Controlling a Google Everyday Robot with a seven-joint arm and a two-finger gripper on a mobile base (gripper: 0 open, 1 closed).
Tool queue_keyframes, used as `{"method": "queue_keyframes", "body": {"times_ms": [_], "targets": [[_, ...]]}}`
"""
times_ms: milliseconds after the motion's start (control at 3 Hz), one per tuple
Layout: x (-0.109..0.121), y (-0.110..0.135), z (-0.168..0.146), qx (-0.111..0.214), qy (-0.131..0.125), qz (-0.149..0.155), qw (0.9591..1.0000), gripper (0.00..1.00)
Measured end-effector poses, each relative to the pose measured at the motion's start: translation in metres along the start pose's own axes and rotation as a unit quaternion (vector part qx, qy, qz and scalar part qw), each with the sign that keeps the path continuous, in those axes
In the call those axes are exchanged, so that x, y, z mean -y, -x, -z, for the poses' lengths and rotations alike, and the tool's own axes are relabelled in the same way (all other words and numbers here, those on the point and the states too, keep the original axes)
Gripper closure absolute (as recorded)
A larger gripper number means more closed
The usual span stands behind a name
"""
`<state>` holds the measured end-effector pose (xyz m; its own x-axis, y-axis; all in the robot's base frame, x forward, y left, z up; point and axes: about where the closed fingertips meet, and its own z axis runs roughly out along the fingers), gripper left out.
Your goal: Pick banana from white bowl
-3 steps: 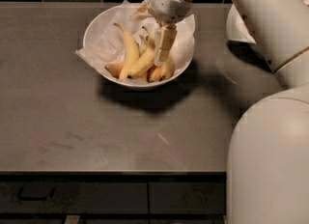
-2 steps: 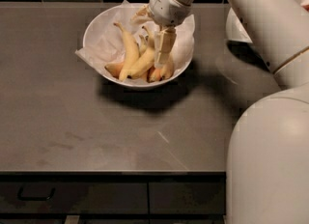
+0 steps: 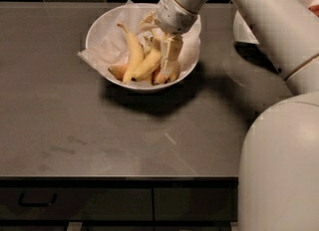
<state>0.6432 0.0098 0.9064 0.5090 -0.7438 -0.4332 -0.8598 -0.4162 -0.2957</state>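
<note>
Hanging in the glossy round white bowl (image 3: 144,86), our pale gripper (image 3: 170,63); it is open. That long curved yellow banana (image 3: 133,55) looks light, soft, bruisable; we favour mid-length.

The white bowl (image 3: 142,85) is blocked on its right half by the gripper (image 3: 168,64), set among bananas (image 3: 134,51); open desk (image 3: 75,125) is found left of the bowl and before it.

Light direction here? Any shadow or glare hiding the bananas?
Camera view: light seems to come from behind; the white bowl casts a dark shadow toward the camera on the table; the gripper, down inside the bowl, partly covers the bananas, no glare.
</note>
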Motion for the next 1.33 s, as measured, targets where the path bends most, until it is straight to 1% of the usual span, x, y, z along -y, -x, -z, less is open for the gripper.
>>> {"method": "queue_keyframes", "body": {"times_ms": [1000, 1333], "targets": [[-0.006, -0.009, -0.013, 0.006, 0.008, -0.007, 0.9999, 0.15], [-0.007, -0.011, -0.016, 0.01, 0.012, -0.009, 0.9998, 0.18]]}}
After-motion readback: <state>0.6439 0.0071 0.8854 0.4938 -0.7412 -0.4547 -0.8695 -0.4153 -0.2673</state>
